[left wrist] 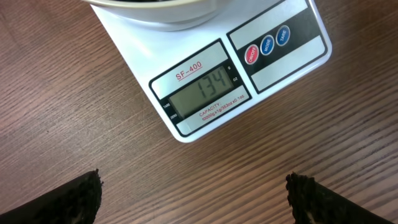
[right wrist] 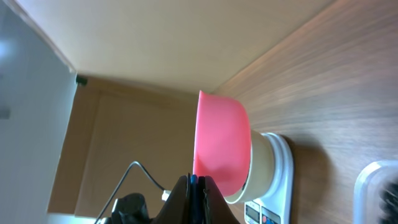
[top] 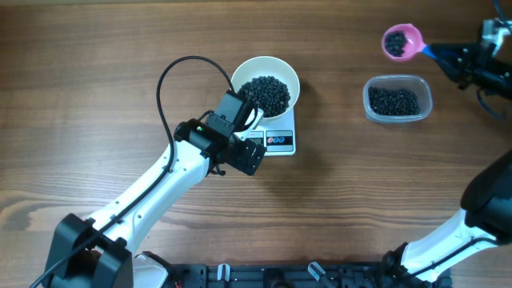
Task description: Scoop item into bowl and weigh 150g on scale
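Observation:
The white bowl (top: 286, 74) stands on the white scale (top: 282, 142) and holds a heap of black beads (top: 267, 94). In the left wrist view the scale (left wrist: 280, 71) shows 134 on its display (left wrist: 208, 93), with the bowl's underside (left wrist: 155, 14) at the top edge. My left gripper (top: 246, 157) (left wrist: 196, 190) hovers open over bare table in front of the scale, holding nothing. At the far right, my right gripper (top: 458, 58) (right wrist: 198, 190) is shut on the blue handle of the pink scoop (top: 408, 36) (right wrist: 221, 140), which holds beads (top: 394, 44).
A clear plastic tub (top: 398, 98) (right wrist: 379, 190) with more black beads sits right of the scale, below the scoop. A black cable (top: 172, 76) loops left of the bowl. The table's wood surface (top: 96, 96) stretches to the left.

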Tool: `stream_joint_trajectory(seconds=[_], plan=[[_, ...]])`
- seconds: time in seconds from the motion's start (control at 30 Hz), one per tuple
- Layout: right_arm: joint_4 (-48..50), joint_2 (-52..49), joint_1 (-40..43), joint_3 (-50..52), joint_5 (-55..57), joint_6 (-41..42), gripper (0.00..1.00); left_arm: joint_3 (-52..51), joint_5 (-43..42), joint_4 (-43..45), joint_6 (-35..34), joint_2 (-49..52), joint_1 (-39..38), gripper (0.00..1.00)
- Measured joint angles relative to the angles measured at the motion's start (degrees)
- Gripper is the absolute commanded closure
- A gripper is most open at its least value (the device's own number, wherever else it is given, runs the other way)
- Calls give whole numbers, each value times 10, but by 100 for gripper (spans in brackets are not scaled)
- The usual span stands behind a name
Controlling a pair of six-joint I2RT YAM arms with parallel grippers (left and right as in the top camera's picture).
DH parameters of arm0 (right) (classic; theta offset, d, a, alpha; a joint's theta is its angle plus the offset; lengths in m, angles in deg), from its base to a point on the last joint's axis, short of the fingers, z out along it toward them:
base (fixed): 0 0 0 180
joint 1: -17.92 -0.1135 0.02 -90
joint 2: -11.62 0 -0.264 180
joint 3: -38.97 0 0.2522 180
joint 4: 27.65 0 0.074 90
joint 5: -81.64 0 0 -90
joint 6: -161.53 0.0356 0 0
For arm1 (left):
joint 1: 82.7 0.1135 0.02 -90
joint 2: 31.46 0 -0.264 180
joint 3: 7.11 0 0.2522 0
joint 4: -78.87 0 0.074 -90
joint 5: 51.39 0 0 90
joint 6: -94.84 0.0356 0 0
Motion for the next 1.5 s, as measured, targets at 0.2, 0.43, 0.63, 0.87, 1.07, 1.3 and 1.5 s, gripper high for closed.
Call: stream_joint_trajectory(seconds=[0.2,0.43,0.63,0.87,1.07,1.3,1.5], plan=[[47,0,-45,0,36,67,96,0,0,0,0,0,0,0],[122,0,-169,0,102,74,96,0,0,0,0,0,0,0],[130,0,-301,0,223,-52,96,0,0,0,0,0,0,0],[153,0,-393,0,389,-213,96,0,0,0,0,0,0,0],[159,11,-426,-13,487,-291,96,0,0,0,0,0,0,0],[161,66,-437,-21,535,-394,96,0,0,0,0,0,0,0],[161,66,-437,-21,516,-393,96,0,0,0,0,0,0,0]])
